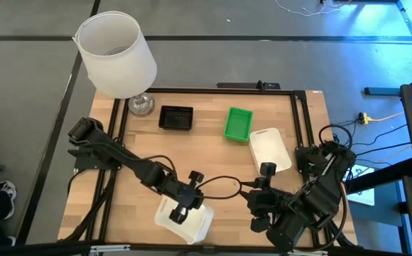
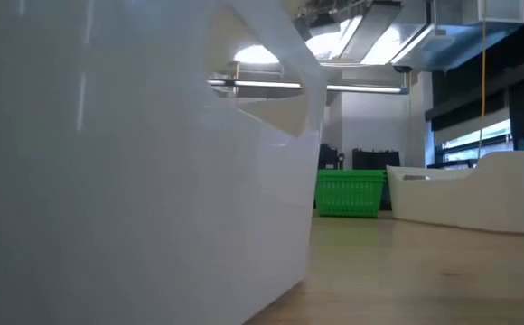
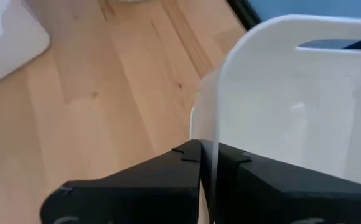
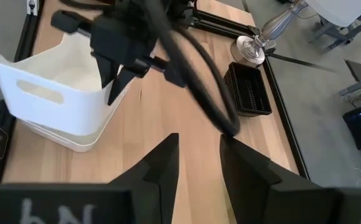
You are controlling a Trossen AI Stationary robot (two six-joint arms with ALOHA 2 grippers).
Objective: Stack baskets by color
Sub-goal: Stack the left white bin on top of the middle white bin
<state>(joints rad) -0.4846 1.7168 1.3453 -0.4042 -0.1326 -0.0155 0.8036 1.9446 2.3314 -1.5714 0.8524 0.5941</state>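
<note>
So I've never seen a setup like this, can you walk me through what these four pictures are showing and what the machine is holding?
It is a robot with two dark arms at a wooden table. One picture looks straight down from above, one looks level across the tabletop, and two come from cameras on the arms' wrists.

On the table lie a black basket, a green basket and a white basket, with a lamp at the far corner.

The left gripper is shut on the rim of another white basket near the front edge, which seems to sit in a second white one. The right gripper is open, holds nothing, and waits near the front edge.
</note>
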